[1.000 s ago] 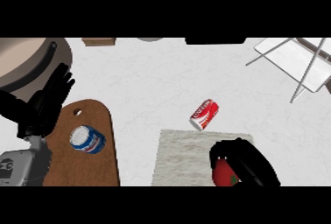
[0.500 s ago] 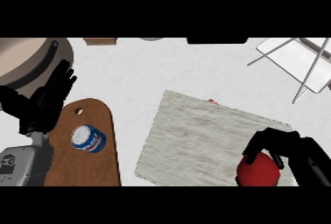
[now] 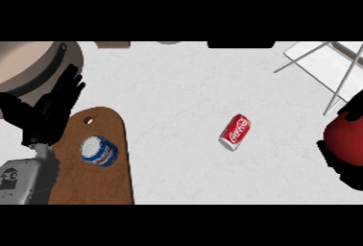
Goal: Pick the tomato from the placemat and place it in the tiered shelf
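1. Since the earlier frame the placemat has dropped out of view, the tomato (image 3: pixel 346 140) now shows large at the right edge of the view, and the red soda can (image 3: pixel 235 132), hidden a moment ago, lies in plain sight again.
2. The right hand (image 3: pixel 339 166) is at the right edge, its black fingers curled round the tomato from above and below; much of the hand is cut off by the edge.
3. One tomato is visible, red and round, held up in that hand and not resting on the counter (image 3: pixel 184 86).
4. One soda can lies on its side on the counter, a little right of centre, well apart from the tomato.
5. One tiered shelf (image 3: pixel 330 62) of pale wire stands at the counter's far right corner, above the tomato in the view.
6. One brown cutting board (image 3: pixel 99 168) lies along the left part of the near edge, and one blue-and-white tin (image 3: pixel 97 151) rests on it.
7. One large round pot (image 3: pixel 32 62) fills the far left corner.
8. The left hand (image 3: pixel 50 113) rests at the left edge, fingers straight and spread, holding nothing.
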